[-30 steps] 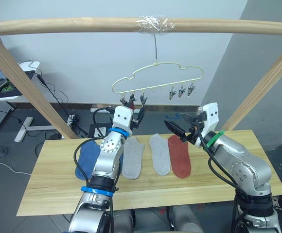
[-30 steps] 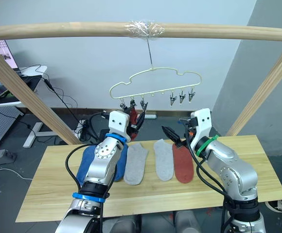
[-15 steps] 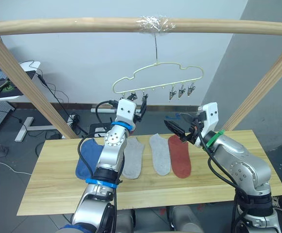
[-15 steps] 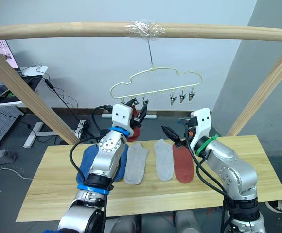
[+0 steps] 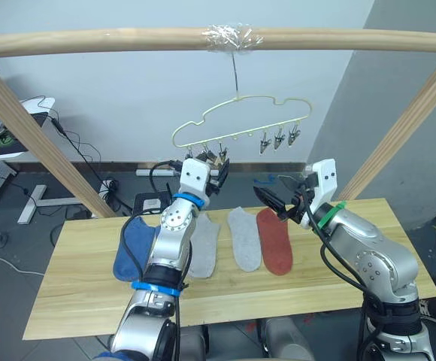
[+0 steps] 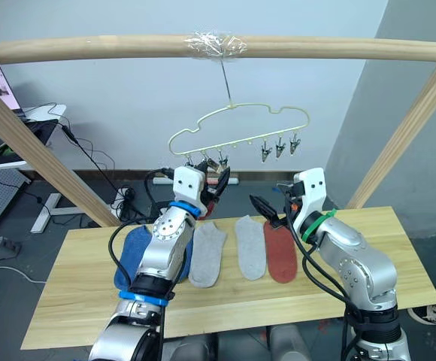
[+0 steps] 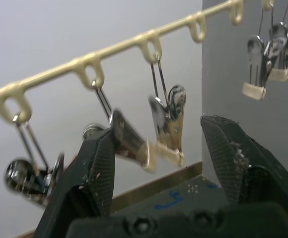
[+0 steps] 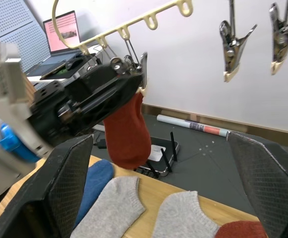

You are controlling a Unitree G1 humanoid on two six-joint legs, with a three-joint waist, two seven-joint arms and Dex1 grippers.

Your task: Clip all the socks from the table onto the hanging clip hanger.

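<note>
The left gripper (image 7: 156,163) is raised to the lower bar of the clip hanger (image 5: 240,120), its two black fingers (image 7: 97,163) spread apart with a grey metal clip (image 7: 168,119) hanging between them and nothing clamped. A rust red sock (image 8: 128,130) is seen hanging from a clip just beside this gripper, above the table.

The right gripper (image 5: 269,201) is held over the far edge of the table (image 5: 68,301), below the three clips (image 5: 278,139) at the hanger's right end; its fingers are wide apart and empty.

On the light wooden table, five socks are laid in a row: two blue socks (image 5: 131,252) at the left, partly hidden behind the left arm, then two light grey socks (image 5: 244,237), then a second rust red sock (image 5: 275,241).

The hanger is hooked to a round wooden rail (image 5: 90,39).
</note>
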